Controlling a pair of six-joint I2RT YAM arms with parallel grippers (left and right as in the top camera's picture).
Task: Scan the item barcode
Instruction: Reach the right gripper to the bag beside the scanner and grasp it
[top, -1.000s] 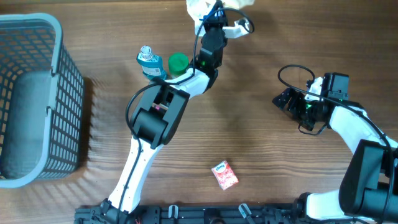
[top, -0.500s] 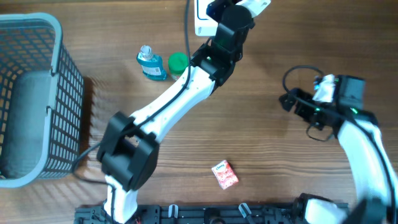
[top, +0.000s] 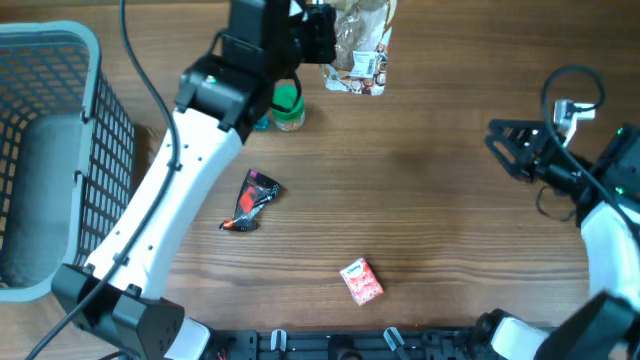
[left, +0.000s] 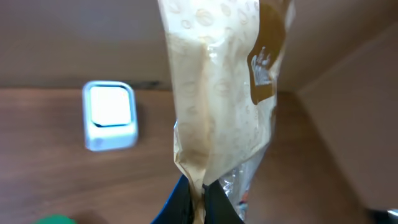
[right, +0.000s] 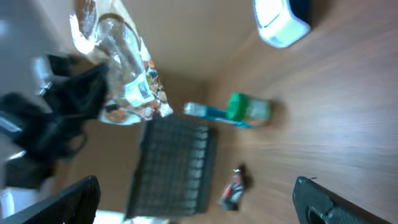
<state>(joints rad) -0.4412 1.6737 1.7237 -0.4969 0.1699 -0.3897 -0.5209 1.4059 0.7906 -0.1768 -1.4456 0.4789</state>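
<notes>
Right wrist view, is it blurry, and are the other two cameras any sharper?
Right wrist view: smeared by motion and tilted, though the snack bag and basket can be made out. Left wrist view: the snack bag fills the frame close up and looks soft; the white scanner behind is slightly out of focus. Overhead view: sharpest, with crisp grain on the table and a soft shadow beside the basket.

A grey-blue mesh basket (top: 110, 150) stands at the left edge of the wooden counter (top: 440, 240). A green-capped bottle (top: 287, 103) sits on the far side. A crumpled red-and-black wrapper (top: 250, 201) lies nearer. A small pink-red packet (top: 361, 281) lies nearest, to the wrapper's right and well apart from it.
</notes>
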